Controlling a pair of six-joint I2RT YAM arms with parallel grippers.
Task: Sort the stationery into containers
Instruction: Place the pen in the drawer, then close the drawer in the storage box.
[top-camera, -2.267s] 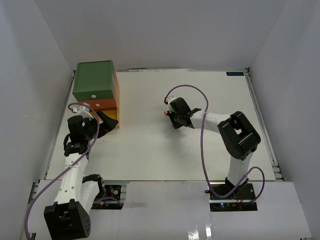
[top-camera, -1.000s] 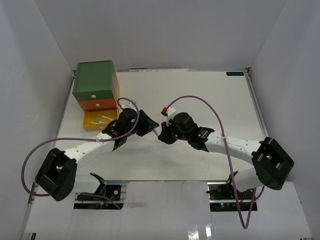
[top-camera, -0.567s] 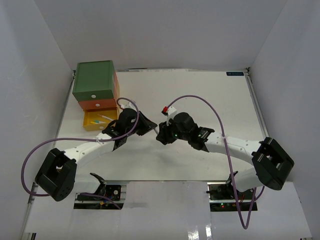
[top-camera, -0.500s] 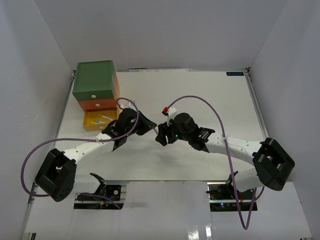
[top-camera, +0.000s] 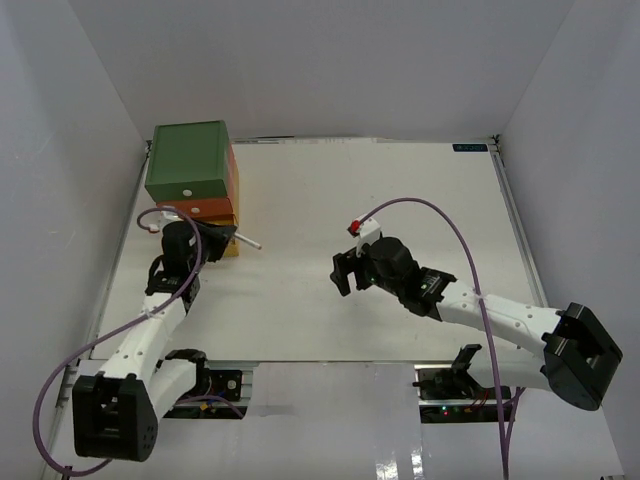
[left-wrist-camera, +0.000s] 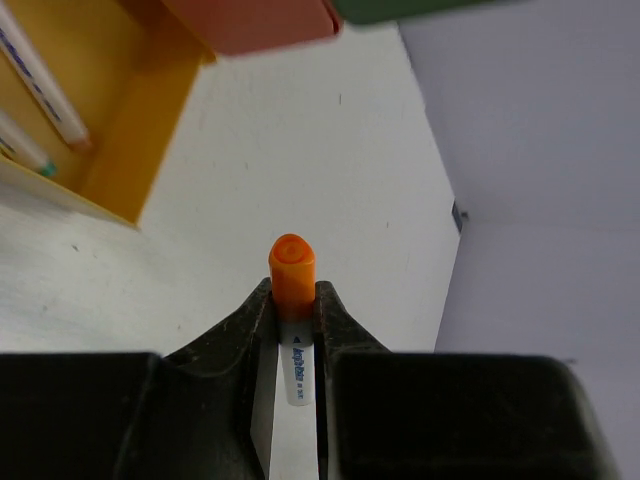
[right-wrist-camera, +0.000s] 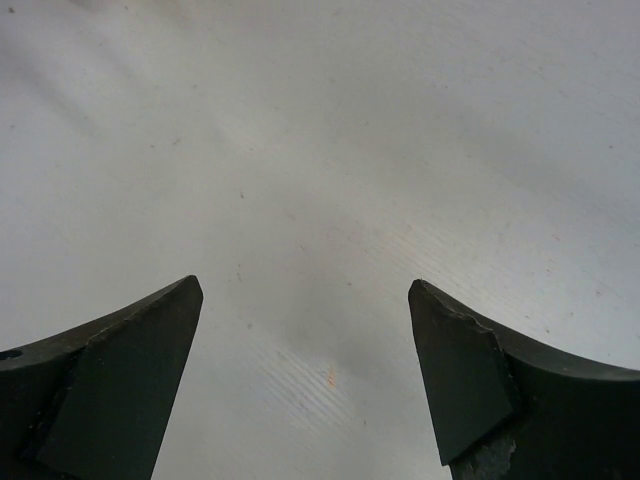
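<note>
A white bench (top-camera: 400, 190) with faint specks and fine scratches lies between plain white walls (top-camera: 320, 60) on 3 sides. A small blue label (top-camera: 468, 148) sits at its far right corner, and a metal rail (top-camera: 527, 270) runs along its right edge.

You're working in a robot lab test cell: plain white walls (top-camera: 320, 60) box in a white surface (top-camera: 420, 190), left arm (top-camera: 150, 320) and right arm (top-camera: 490, 310) bolted at its near edge, purple cable (top-camera: 408, 200) looping.
</note>
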